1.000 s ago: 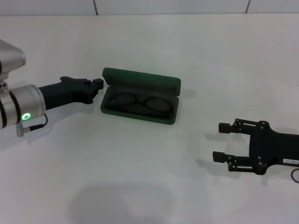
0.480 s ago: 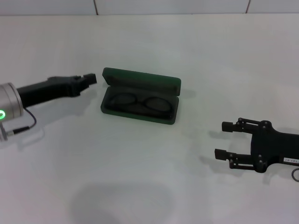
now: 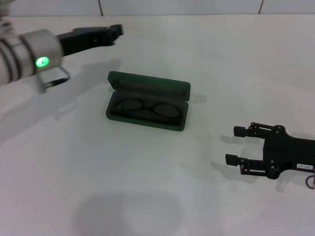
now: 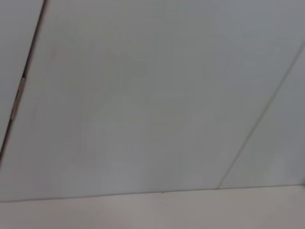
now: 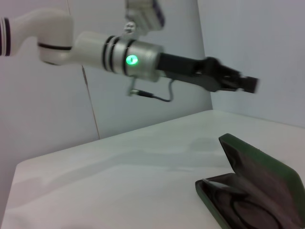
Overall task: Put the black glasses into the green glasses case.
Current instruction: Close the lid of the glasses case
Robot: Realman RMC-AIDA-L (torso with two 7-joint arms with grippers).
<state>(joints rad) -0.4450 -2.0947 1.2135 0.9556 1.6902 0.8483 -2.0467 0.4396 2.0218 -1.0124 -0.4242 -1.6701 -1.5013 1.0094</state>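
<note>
The green glasses case lies open in the middle of the table, its lid standing up at the back. The black glasses lie inside it, on the dark lining. The case and the glasses also show in the right wrist view. My left gripper is shut and empty, raised high above the table, behind and to the left of the case; it also shows in the right wrist view. My right gripper is open and empty, low at the table's right, pointing toward the case.
The white table runs back to a pale tiled wall. The left wrist view shows only the wall and a strip of table edge.
My left arm has lifted from beside the case's left end up and toward the back of the table. The right gripper has barely moved. The case and glasses have not moved.
</note>
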